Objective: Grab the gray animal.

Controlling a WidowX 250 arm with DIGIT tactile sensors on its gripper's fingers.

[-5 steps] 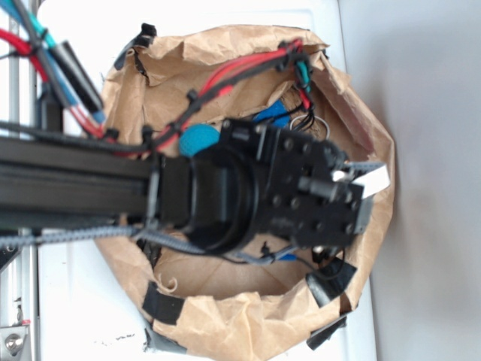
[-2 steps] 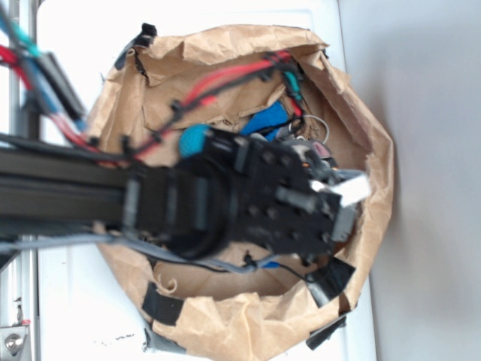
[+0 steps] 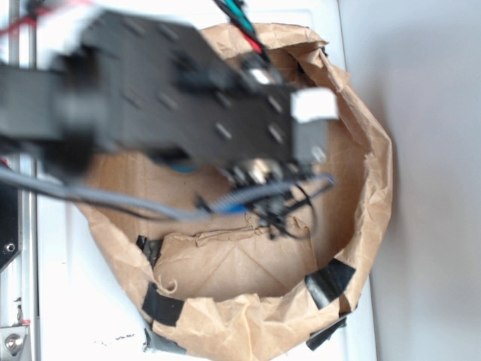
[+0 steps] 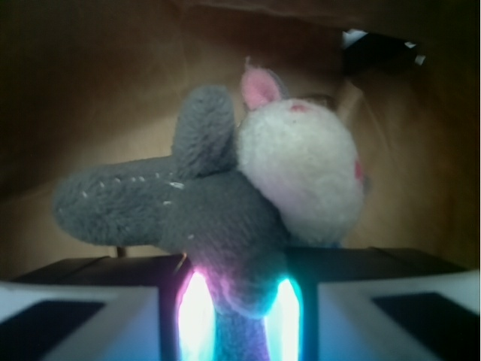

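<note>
Claw (image 4: 239,320) now risen from the paper-lined basket (image 3: 368,188), clamped on the gray animal (image 4: 218,210); grab looks achieved.

Exterior view: arm (image 3: 150,98) motion-blurred, hiding gray animal; wrist view: animal's (image 4: 225,218) lower body cut off by frame edge

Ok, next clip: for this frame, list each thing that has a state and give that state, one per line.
gray animal: clamped between the fingers, held up in front of the bag wall, cream face to the right.
gripper: shut on the gray animal, pads glowing on either side of it.
paper bag: open, rim rolled down and taped, creased.
arm: over the bag, blurred in the exterior view.
</note>
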